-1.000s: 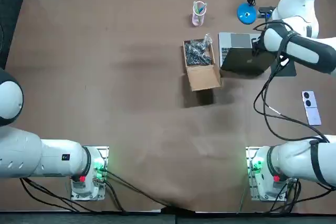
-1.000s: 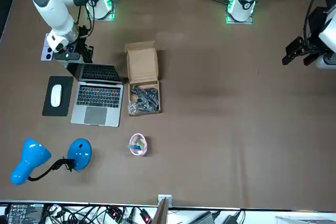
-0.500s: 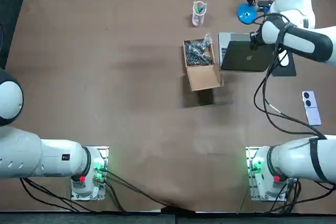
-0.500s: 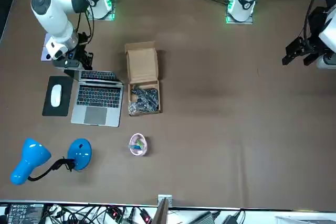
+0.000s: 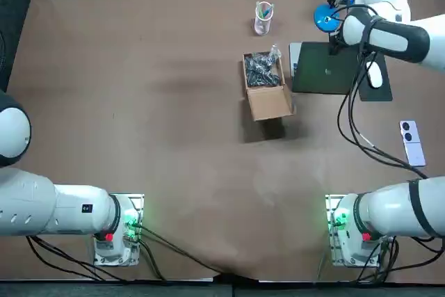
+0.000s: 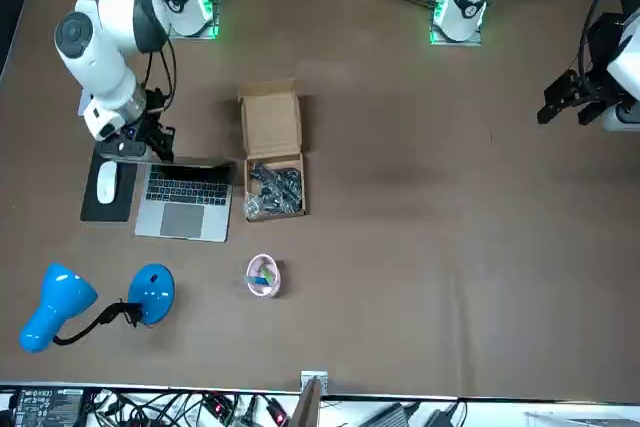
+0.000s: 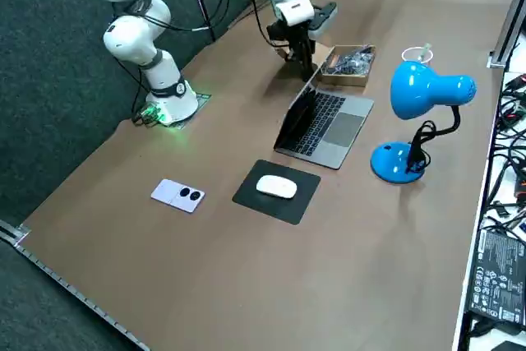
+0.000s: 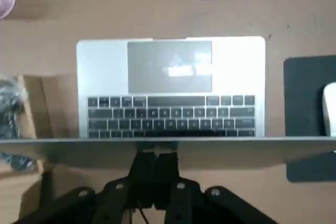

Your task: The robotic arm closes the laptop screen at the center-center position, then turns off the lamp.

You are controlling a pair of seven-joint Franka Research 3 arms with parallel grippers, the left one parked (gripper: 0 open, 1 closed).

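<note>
Laptop (image 6: 185, 209) sited on brown table (image 5: 174, 102), between cardboard box (image 6: 270, 127) and mouse pad (image 6: 120, 207); lid tilted low over keyboard. Right gripper (image 8: 156, 157) set against lid's top edge, fingers pressed together, nothing grasped. Blue lamp (image 7: 421, 92) stood just beyond. Cables (image 6: 200, 409) heaped past far edge. Fingertips visible at lid edge in wrist view. Lid noted lower than half second ago.

Half-closed silver laptop (image 7: 322, 127) beside blue lamp (image 7: 421, 88)

Brown matte table (image 5: 160, 102) fills every view, dark grey carpet floor (image 7: 57, 96) beside it, cable tangle (image 6: 150, 409) on a white ledge along the far side.
</note>
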